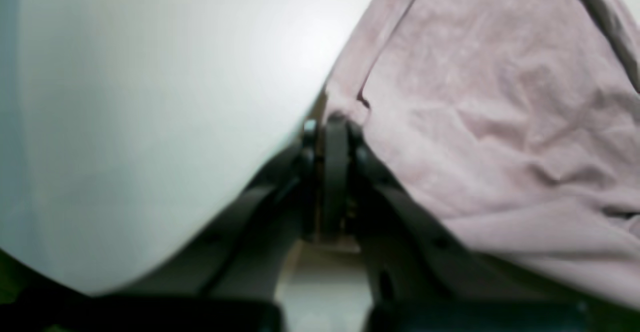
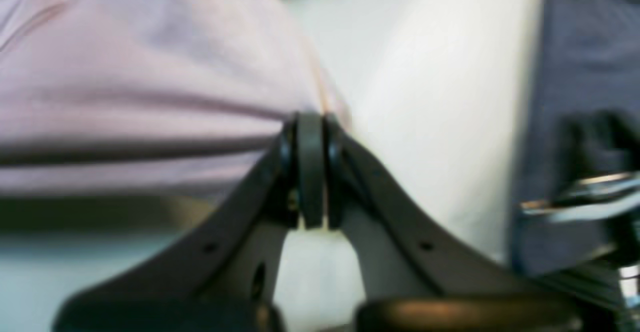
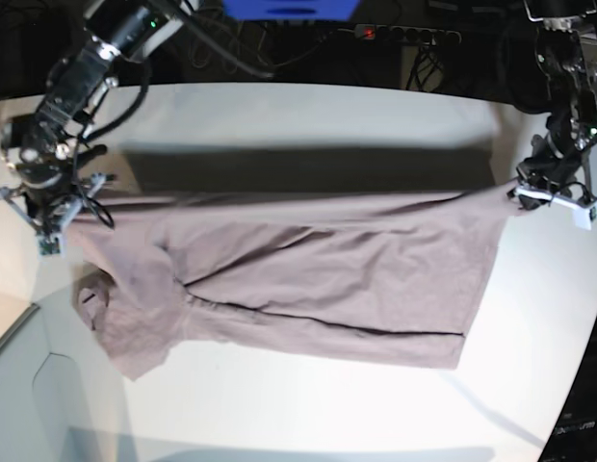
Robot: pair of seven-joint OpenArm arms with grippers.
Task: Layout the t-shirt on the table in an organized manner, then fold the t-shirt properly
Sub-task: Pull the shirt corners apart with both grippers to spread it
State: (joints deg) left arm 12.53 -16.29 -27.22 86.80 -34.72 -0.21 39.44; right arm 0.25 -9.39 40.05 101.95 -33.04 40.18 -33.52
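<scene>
The mauve t-shirt (image 3: 308,279) is spread lengthwise across the white table (image 3: 308,115), its far edge pulled taut between both grippers. My left gripper (image 3: 515,192) is shut on the shirt's corner at the right of the base view. In the left wrist view the gripper (image 1: 336,122) pinches the cloth edge (image 1: 500,122), and a dark ribbed band (image 1: 605,22) shows at the top right. My right gripper (image 3: 64,221) is shut on the opposite corner. In its wrist view, cloth (image 2: 150,72) runs into the closed gripper (image 2: 311,122). A sleeve (image 3: 98,300) lies crumpled at the lower left.
The table's curved edge (image 3: 29,327) runs close by the right gripper, with dark blue-grey floor (image 2: 575,62) beyond it in the right wrist view. A blue box (image 3: 291,8), cables and a power strip (image 3: 404,34) sit behind the table's far edge.
</scene>
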